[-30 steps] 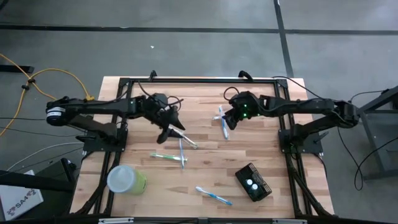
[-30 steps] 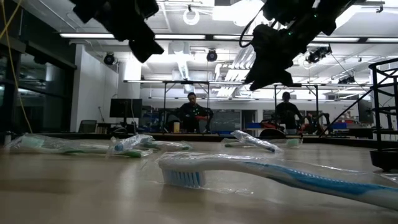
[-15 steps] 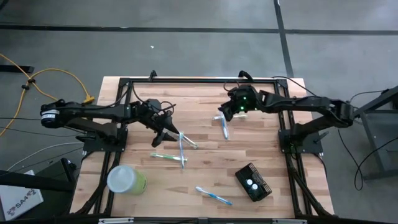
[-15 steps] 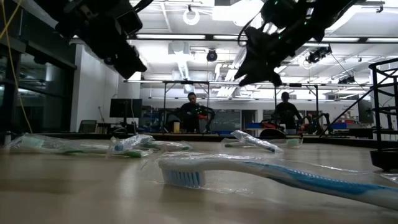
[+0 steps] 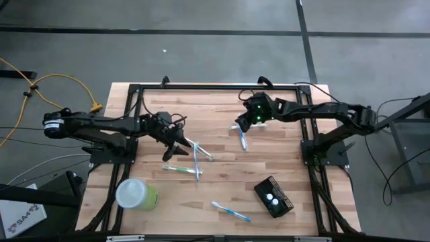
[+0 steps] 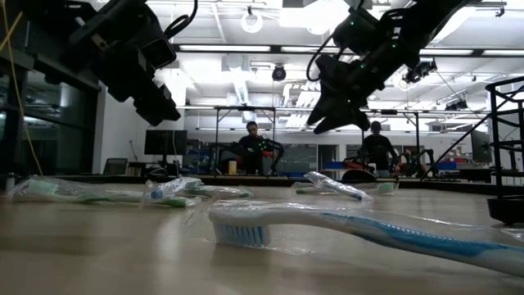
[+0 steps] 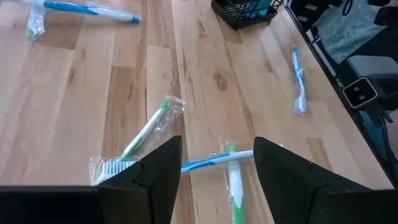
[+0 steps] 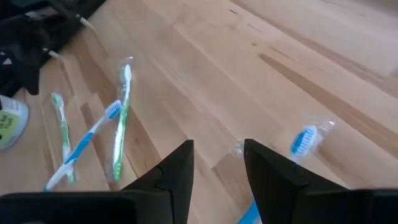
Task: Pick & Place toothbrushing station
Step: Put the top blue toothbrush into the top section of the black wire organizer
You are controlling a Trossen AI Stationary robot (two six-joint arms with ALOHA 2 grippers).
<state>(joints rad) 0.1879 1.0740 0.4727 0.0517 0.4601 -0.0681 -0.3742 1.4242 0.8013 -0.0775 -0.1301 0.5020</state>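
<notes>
Toothbrushing station (image 5: 273,197) untouched near table (image 5: 222,111) edge. Both arms now pulled back: left gripper (image 5: 173,148) part-open and empty, right gripper (image 5: 242,125) part-open, empty.

Station: I see the toothbrushing station (image 5: 273,197), a black mesh box with compartments
Pose: flat, angled
Place: table's near right, alone

Robotics lab: workstations (image 6: 262,156), ceiling strip lights (image 6: 246,47).
</notes>
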